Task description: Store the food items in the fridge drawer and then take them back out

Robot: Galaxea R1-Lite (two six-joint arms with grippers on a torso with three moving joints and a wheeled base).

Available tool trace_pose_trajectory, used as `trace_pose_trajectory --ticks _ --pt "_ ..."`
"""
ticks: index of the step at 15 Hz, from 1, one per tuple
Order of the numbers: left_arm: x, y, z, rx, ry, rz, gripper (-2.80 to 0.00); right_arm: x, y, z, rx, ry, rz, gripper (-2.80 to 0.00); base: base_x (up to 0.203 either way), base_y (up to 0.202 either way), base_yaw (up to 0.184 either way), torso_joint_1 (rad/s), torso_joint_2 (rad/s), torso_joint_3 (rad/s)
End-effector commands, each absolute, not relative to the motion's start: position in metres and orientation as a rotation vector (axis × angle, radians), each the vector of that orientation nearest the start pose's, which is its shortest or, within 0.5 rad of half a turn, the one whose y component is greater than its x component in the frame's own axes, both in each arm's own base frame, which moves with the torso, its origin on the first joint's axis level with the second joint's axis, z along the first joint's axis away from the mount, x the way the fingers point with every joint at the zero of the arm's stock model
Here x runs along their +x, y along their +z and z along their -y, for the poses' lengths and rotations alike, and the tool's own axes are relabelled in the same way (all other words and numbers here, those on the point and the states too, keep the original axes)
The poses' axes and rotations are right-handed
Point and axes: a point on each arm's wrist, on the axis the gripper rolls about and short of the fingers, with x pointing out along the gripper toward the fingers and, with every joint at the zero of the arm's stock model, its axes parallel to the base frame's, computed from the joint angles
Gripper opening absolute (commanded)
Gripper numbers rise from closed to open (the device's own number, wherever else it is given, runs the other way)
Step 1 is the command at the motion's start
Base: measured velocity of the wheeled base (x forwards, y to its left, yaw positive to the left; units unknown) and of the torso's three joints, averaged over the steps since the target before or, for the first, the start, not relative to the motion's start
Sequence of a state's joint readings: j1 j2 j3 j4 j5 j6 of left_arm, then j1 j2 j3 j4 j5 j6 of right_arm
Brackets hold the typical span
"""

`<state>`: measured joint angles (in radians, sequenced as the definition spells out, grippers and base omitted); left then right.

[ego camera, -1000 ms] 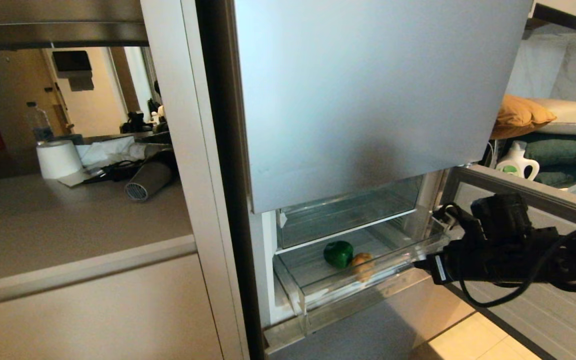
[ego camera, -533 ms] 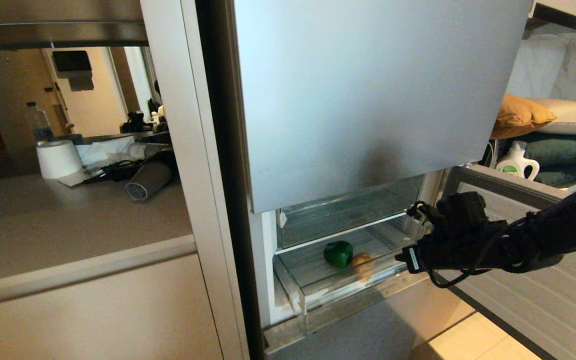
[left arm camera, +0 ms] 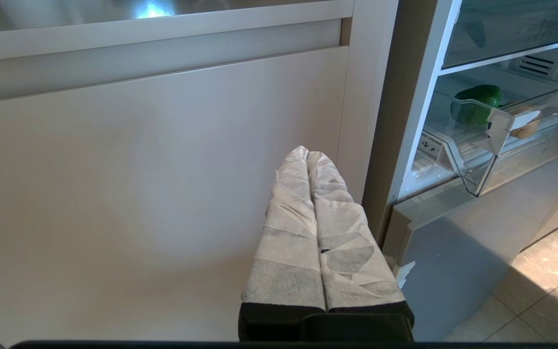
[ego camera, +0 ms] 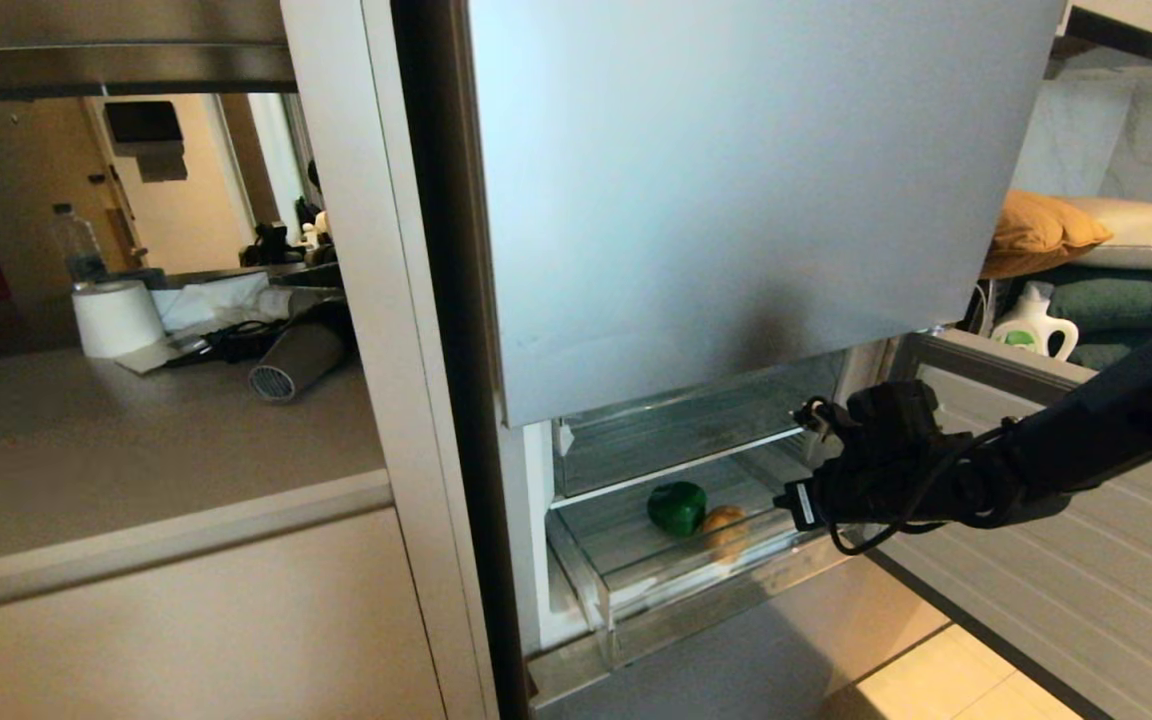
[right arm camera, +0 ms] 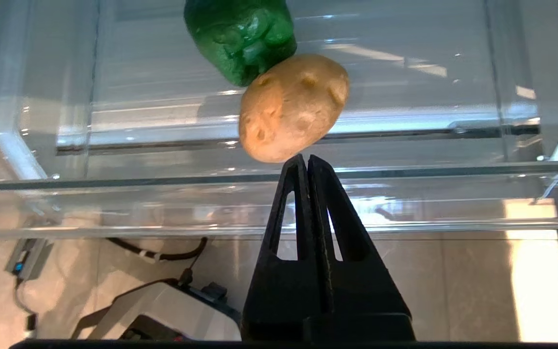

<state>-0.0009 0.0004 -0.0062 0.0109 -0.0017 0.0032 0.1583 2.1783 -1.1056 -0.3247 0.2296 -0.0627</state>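
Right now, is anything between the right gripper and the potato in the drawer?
Nothing visible: the shut right gripper points at the potato over the fridge drawer front wall, green pepper touching it behind.

We see the head view dim and warm on the left, where the bench (ego camera: 136,440) lies in soft, even shade; the fridge door panel (ego camera: 736,180) takes a pale, diffuse sheen, darkening toward its lower edge; a sunlit patch falls on the floor tiles (ego camera: 946,680) at the bottom right; straight edges lean toward the frame sides. From the right wrist we get crisp focus on the potato (right arm camera: 292,107) and pepper (right arm camera: 240,39), with white glints streaking the clear fridge drawer (right arm camera: 405,194); a bright band of sun crosses the floor behind. The left wrist view is bright; glare sits at its top edge.
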Motion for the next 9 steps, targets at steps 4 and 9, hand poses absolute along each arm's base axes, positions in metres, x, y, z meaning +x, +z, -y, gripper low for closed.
trace_pose_trajectory --ticks 4,9 --pt "-0.023 0.076 0.0 0.003 -0.002 -0.005 -2.8 0.392 0.053 -0.066 -0.072 0.35 -0.753 -2.8 0.0 0.0 0.0 0.0 0.0 0.0" --pt "-0.023 0.076 0.0 0.003 -0.003 -0.005 -2.8 0.383 0.073 -0.065 -0.074 0.351 -0.713 -2.8 0.0 0.0 0.0 0.0 0.0 0.0"
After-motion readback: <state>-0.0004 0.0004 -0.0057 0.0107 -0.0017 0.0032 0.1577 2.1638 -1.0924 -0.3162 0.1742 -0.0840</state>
